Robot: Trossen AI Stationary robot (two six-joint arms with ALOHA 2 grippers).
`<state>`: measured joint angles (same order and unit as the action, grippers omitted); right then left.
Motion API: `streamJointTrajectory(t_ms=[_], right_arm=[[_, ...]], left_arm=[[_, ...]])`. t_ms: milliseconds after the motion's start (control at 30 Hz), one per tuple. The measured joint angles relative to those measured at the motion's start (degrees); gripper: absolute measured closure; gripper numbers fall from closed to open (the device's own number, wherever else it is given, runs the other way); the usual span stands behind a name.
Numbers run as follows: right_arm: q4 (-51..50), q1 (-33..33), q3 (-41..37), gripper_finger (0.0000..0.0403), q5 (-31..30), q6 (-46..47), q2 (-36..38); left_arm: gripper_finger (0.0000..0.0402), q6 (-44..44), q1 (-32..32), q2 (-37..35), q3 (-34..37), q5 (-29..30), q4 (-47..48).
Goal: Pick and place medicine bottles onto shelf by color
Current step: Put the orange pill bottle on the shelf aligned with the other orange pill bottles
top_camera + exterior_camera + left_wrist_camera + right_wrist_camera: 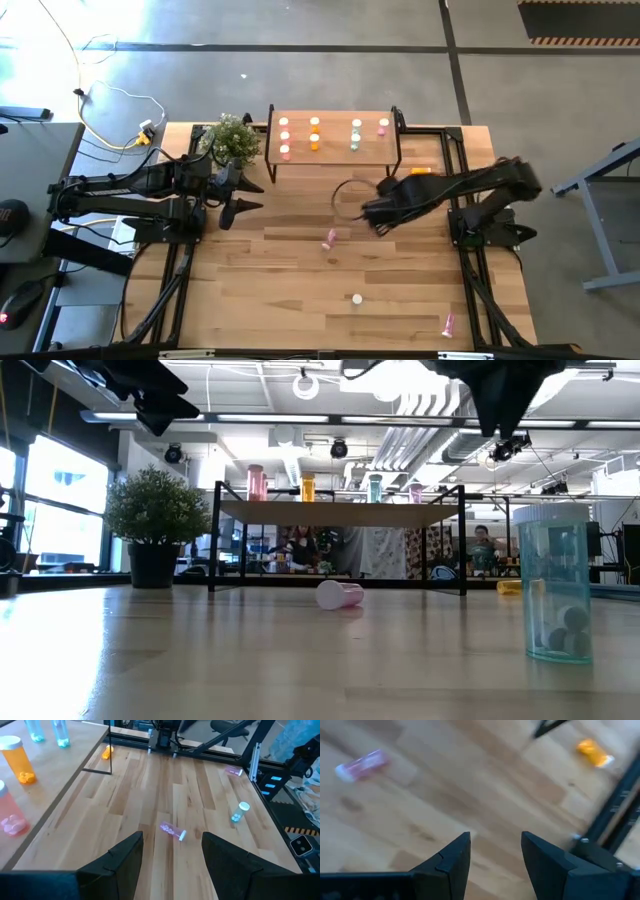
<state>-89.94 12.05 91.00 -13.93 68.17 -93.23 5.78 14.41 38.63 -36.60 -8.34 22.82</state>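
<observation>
While the right tool (pixel 377 222) moves open and empty to the right of the pink bottle (pixel 330 238) lying mid-surface before the shelf (pixel 333 152), a slanted descent could roll it away; the left tool (pixel 252 193) waits open, empty, near the plant (pixel 232 138).
</observation>
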Motion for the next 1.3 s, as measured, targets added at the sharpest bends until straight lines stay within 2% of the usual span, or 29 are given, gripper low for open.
streamJointTrajectory(t_ms=[167, 300, 433, 600, 767, 867, 1067, 1300], right_arm=[[2.1, -4.4, -8.2, 0.0235, -2.6, -0.3, 11.6], [2.9, -9.7, -12.6, 0.0235, -4.1, -1.4, 20.2], [5.2, -15.4, -14.4, 0.0235, -7.7, -3.4, 26.9], [10.5, -23.5, -14.4, 0.0235, -10.8, -6.4, 31.6], [15.1, -33.2, -14.4, 0.0235, -17.1, -8.8, 32.6], [18.8, -39.6, -14.4, 0.0235, -17.4, -12.1, 32.2], [22.5, -52.2, -14.4, 0.0235, -11.7, -17.2, 30.1], [22.5, -63.5, -14.4, 0.0235, -2.2, -13.0, 24.9]], left_arm=[[0.0206, 0.6, 0.0, 0.0, 0.0, 1.3, -0.1], [0.0206, 4.3, 0.0, 0.0, 0.0, 4.9, -0.1], [0.0206, 7.3, 0.0, 0.0, 0.0, 8.2, 0.0], [0.0206, 9.9, 0.0, 0.0, 0.0, 11.0, 0.0], [0.0206, 12.3, 0.0, 0.0, 0.0, 13.0, 0.0], [0.0206, 13.2, 0.0, 0.0, 0.0, 14.2, 0.0], [0.0206, 11.2, 0.0, 0.0, 0.0, 14.9, 0.0], [0.0206, 12.1, 0.0, 0.0, 0.0, 17.4, 0.0]])
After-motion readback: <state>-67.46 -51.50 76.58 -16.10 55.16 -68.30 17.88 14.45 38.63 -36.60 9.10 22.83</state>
